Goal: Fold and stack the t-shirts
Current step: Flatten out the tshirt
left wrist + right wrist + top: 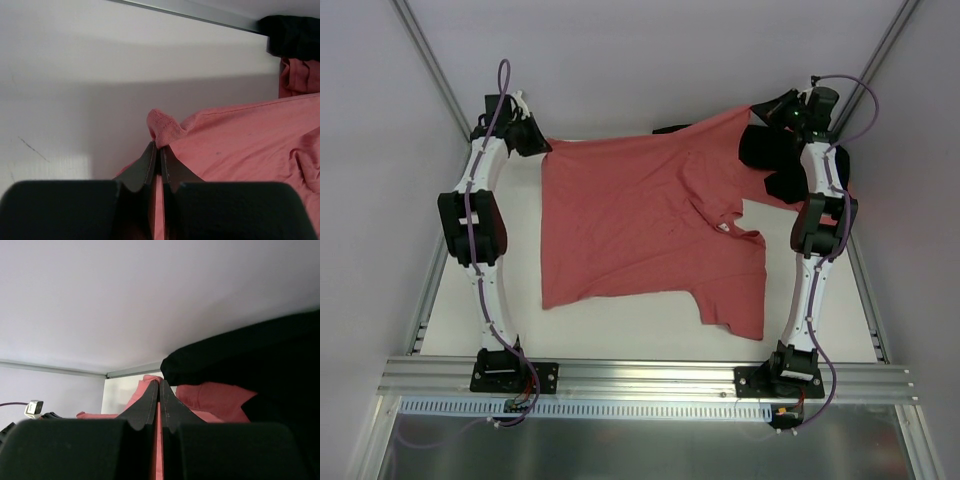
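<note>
Left gripper (160, 149), closest to its wrist lens: jaws pressed together, a small nub of salmon cloth pinched at the tips. Right gripper (159, 386), same reading: jaws together, a thin red strip of cloth showing between them.

Held item: one t-shirt (650, 225), salmon-red, spread mostly flat across the middle of the table (620, 335). It lies sideways, hem toward the left arm, neck opening and sleeves toward the right arm. Left claw has the far hem corner; right claw has the far corner at the sleeve end. Near sleeve lies flat by the right arm. Wrinkles around the neck; near edge not quite straight. Cannot tell whether the far edge is lifted off the surface or only taut along it.

Outward: black cloth (770, 150) heaped just beside the right claw, at the shirt's far-right corner. A patch of salmon cloth (785, 200) shows below it; same shirt or another, cannot tell. Aluminium rail (650, 378) carries both arm bases at the near edge.

Step (judgement): spreading the shirt out, both far corners secured. Next move calls for both grippers to open and let go of the far edge, leaving the shirt spread out unfolded. Risks: thin cloth slipping from a tip-only pinch; the black heap dragged along.
</note>
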Action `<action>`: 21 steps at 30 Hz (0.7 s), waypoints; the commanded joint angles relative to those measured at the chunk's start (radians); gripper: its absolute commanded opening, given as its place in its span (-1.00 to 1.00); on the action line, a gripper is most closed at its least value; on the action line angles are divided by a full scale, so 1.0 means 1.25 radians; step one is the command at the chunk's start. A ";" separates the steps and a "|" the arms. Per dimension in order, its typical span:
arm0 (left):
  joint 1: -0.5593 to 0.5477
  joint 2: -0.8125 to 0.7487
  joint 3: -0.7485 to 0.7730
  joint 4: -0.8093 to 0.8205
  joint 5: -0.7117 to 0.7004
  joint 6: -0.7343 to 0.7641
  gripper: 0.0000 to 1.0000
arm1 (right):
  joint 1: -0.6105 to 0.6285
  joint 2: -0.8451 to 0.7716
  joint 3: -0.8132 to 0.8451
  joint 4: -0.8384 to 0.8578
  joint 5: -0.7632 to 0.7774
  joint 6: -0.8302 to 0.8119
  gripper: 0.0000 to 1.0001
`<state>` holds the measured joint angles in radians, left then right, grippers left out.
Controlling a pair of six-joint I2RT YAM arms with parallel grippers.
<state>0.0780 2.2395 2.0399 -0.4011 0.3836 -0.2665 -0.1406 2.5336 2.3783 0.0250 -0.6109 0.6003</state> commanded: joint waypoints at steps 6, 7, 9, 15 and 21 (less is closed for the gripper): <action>0.024 -0.066 0.009 0.009 -0.015 0.033 -1.00 | -0.021 -0.008 0.077 0.094 0.069 -0.024 -0.99; 0.025 -0.066 0.008 0.010 -0.009 0.029 -1.00 | -0.021 -0.012 0.065 0.093 0.070 -0.026 -0.96; 0.025 -0.070 0.003 0.013 -0.004 0.019 -0.91 | -0.024 -0.040 0.015 0.093 0.091 -0.044 0.21; 0.023 -0.113 -0.022 0.010 -0.021 0.038 0.97 | -0.024 -0.122 -0.032 0.038 0.146 -0.197 0.99; 0.023 -0.201 -0.060 -0.008 -0.007 0.023 0.97 | -0.031 -0.281 -0.111 -0.152 0.139 -0.313 0.99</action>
<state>0.0940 2.1288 1.9892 -0.4072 0.3710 -0.2390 -0.1726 2.4069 2.2738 -0.0845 -0.4522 0.3202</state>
